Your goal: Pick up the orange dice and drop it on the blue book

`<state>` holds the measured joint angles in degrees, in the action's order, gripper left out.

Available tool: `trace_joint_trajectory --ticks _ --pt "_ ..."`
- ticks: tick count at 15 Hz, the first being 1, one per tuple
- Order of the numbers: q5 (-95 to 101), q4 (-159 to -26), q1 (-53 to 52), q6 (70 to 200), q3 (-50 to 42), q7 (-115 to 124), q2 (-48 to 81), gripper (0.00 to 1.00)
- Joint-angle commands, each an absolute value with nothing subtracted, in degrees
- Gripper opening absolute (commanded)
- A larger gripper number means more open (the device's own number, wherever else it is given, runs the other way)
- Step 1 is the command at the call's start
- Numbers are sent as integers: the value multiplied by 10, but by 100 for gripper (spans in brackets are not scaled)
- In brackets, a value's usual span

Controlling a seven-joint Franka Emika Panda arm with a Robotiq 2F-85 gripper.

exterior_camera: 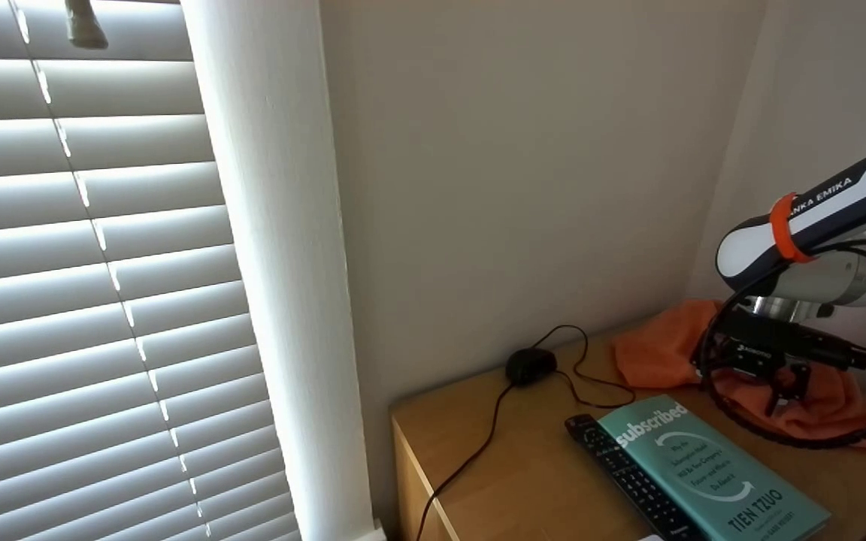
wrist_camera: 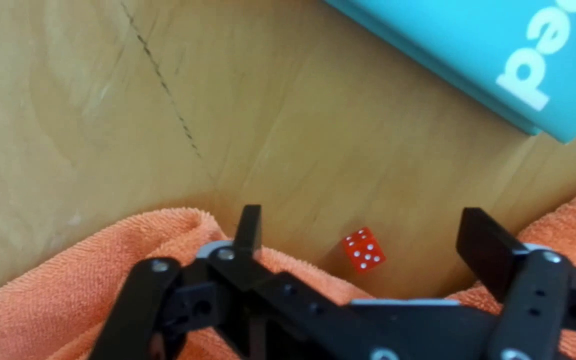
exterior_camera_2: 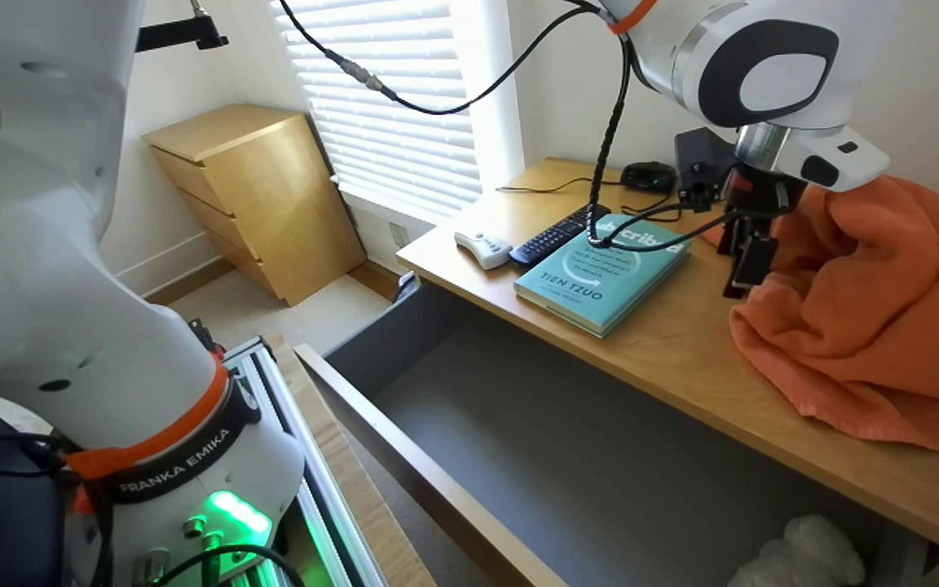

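The claw (wrist_camera: 364,227) is spread wide — in the wrist view the dice (wrist_camera: 364,250) lies between its two fingers (wrist_camera: 485,245), with bare surface (wrist_camera: 268,125) showing on each side of it. The claw is low, close to the surface. The dice is red-orange with white dots, and one face shows five of them. It rests right on the surface, just beside a fold of the orange cloth (exterior_camera_2: 885,310). The blue book (exterior_camera_2: 600,269) lies flat nearby, cover up, a bit further from the dice than the cloth is.

In both exterior views a black remote (exterior_camera_2: 555,236) lies along one long side of the book. In an exterior view a white gadget (exterior_camera_2: 483,249) is by the end of the remote. A black box (exterior_camera: 531,366) sits near the wall (exterior_camera: 538,188).

The arm (exterior_camera_2: 787,81) bends over the edge of the cloth, and the claw points down. A black wire (exterior_camera_2: 612,139) hangs from the arm. Below the surface a drawer (exterior_camera_2: 518,424) stands open — a fluffy white thing (exterior_camera_2: 804,554) lies in it.
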<state>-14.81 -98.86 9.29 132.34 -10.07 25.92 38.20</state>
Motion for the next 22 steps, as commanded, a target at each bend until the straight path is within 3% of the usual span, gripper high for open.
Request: trace_joint_trajectory --ticks 1,4,6,9,10,13,15,19,20,22 --pt "-157 -986 97 1322 -98 258 388 100" --pt "-152 -984 96 1340 -97 246 396 100" --pt "-151 -984 96 1355 -96 240 399 94" --pt "-154 -982 99 1378 -92 228 404 74" --pt "-156 -981 100 1385 -90 225 406 75" --pt "-155 -979 100 1397 -87 218 410 60" --pt "-155 -979 100 1397 -86 218 411 36" --pt "-153 -979 98 1392 -87 222 410 3" --pt "-152 -980 98 1387 -88 224 409 0" --pt "-152 -982 96 1381 -90 229 406 5"
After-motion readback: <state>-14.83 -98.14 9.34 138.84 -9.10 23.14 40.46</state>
